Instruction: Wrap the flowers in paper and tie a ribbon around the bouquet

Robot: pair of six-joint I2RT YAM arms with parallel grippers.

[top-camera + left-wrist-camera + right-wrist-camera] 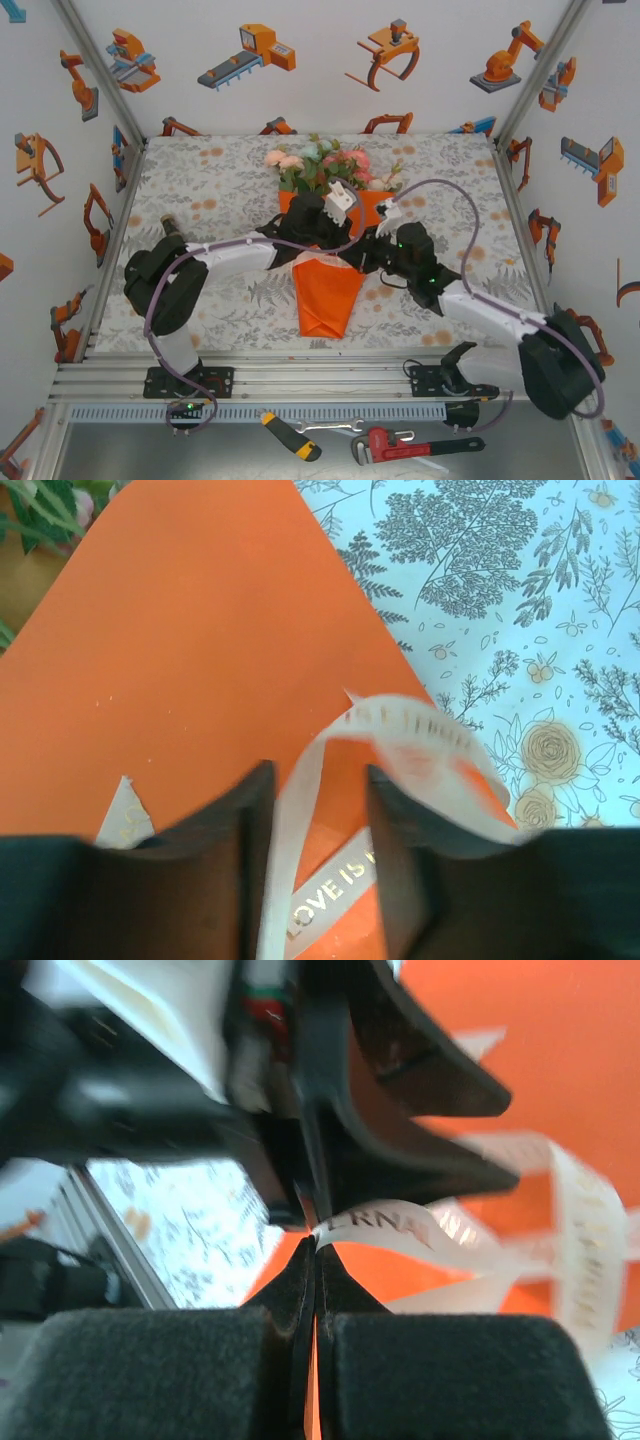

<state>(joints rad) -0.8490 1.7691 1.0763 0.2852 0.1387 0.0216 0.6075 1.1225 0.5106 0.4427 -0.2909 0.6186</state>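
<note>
At the middle of the table, the bouquet [322, 250] lies with its flowers [320, 165] at 12 o'clock and the orange paper [325, 300] tapering to a point at 6 o'clock. Both arms meet over the upper part of the cone.

The left gripper [318, 775] stands partly open. The cream ribbon [400, 725] runs up loosely between its fingers and arcs off toward 2 o'clock, over the paper's edge and the floral tablecloth [520, 600]. The fingers do not look clamped on it. The right gripper [316, 1250] is pressed fully closed, with a gold-lettered length of ribbon pinched at its very tips and trailing away toward 3 o'clock.

The ribbon looks light, limp and rather slick, so it will likely sag, twist and slide unless kept under gentle tension. A hold across its flat width, near a free end, seems best. The paper is thin and creases readily, and the cone probably springs open if released. Any hold on the bouquet belongs at the narrow waist, not on the blooms.
</note>
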